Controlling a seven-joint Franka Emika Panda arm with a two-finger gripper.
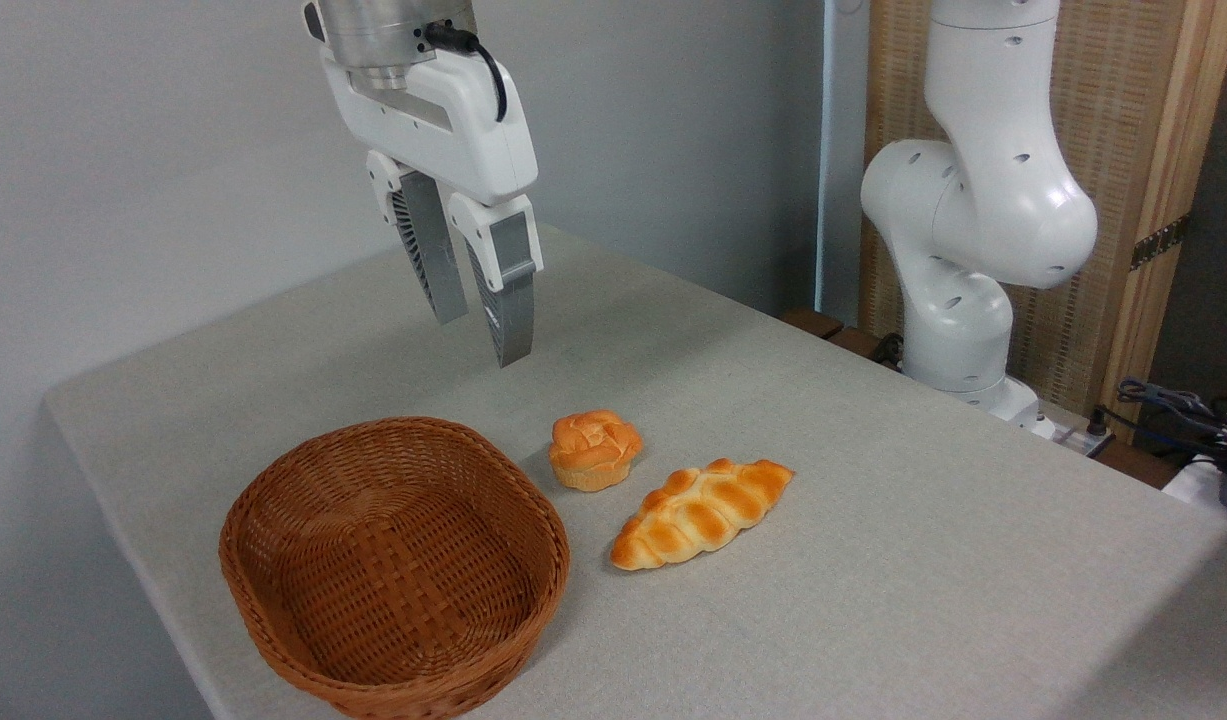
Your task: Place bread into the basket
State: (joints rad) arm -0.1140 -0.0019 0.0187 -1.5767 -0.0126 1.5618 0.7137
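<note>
The tabletop point(873, 560) is covered in a matt, pale grey woven cloth with a fine, slightly rough grain. Near its front left corner the basket point(303, 640) is brown wicker, its plaited strands faintly shiny. The bread point(594, 448) has a glossy orange-golden knotted top and a paler, matt ridged base. The braided loaf point(701, 511) beside it has a smooth, glazed-looking golden crust. The gripper point(481, 340) has a glossy white plastic body, and its 2 fingers point(514, 310) look like dull grey ribbed material. The robot arm point(983, 220) at the tabletop's far right edge is smooth, glossy white plastic.
</note>
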